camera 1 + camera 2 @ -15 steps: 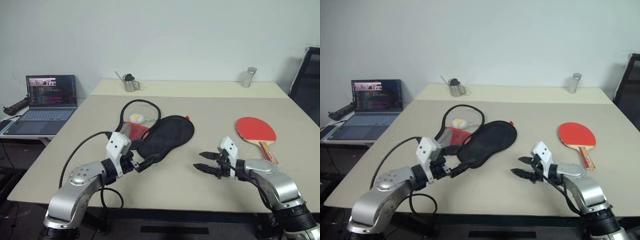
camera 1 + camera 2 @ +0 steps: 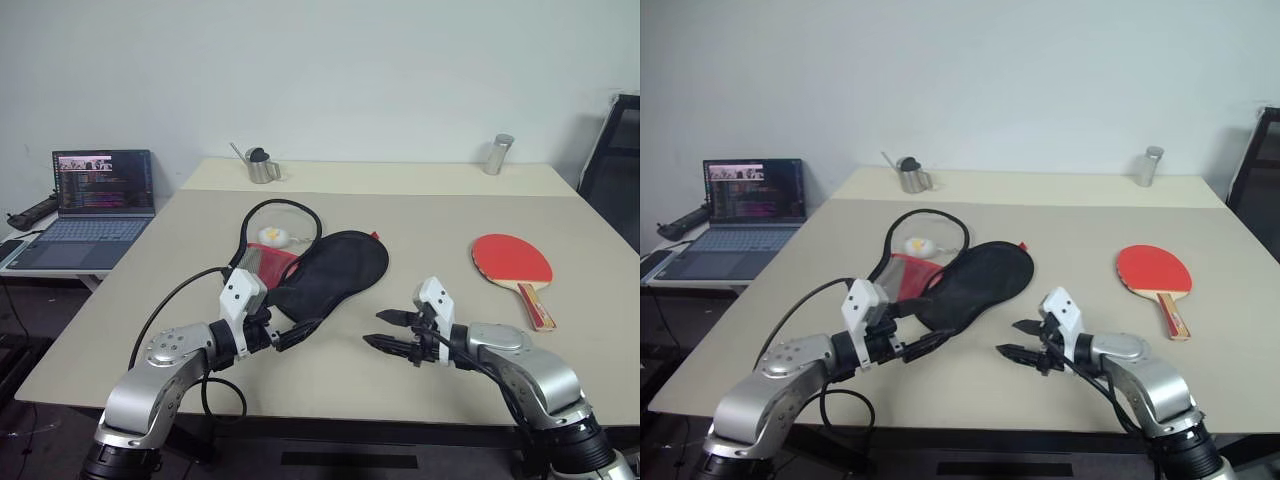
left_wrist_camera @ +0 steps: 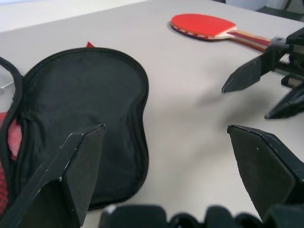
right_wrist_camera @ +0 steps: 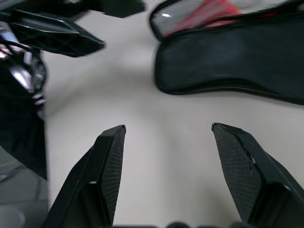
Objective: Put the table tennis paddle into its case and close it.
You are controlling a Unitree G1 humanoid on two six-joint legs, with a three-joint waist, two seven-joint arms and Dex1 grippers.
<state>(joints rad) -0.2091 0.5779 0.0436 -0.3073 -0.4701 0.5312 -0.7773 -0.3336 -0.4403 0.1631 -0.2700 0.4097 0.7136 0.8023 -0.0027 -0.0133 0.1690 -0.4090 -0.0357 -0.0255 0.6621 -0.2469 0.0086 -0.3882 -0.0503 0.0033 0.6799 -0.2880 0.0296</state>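
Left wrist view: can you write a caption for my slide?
Open left gripper beside the black case, facing the right gripper, with the red paddle lying beyond.

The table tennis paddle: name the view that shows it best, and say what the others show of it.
The left eye view: the whole table tennis paddle lies unobstructed on the table, red face and handle visible. The right eye view shows the same; the left wrist view shows it far off, its handle end behind the right pincer.
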